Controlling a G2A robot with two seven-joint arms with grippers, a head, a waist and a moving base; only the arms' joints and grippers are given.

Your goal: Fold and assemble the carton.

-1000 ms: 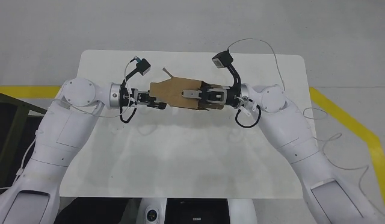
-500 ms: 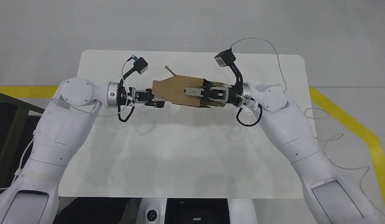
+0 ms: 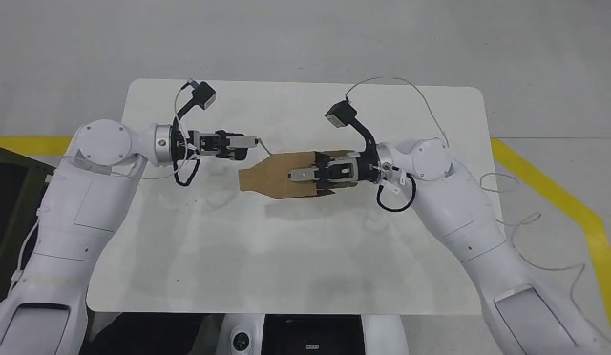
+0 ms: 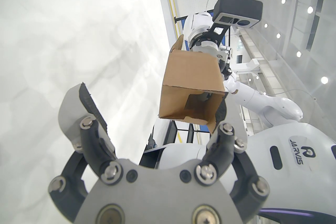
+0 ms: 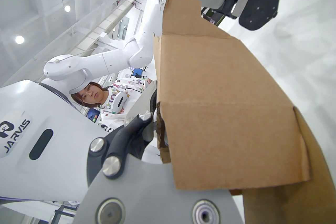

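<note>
Left jaws now off carton [image 3: 267, 177]

The top view looks down from above the arms onto the whole worktop [image 3: 286, 260]. The left wrist view sits just behind the left claw [image 4: 152, 101], facing the carton [image 4: 193, 83] a little way off; the right wrist view, behind the right claw [image 5: 158, 114], has it close. All share the carton.

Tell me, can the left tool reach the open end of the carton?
Probably yes: the left tool is open, the carton turns its open end toward it, and nothing stands between them.
</note>
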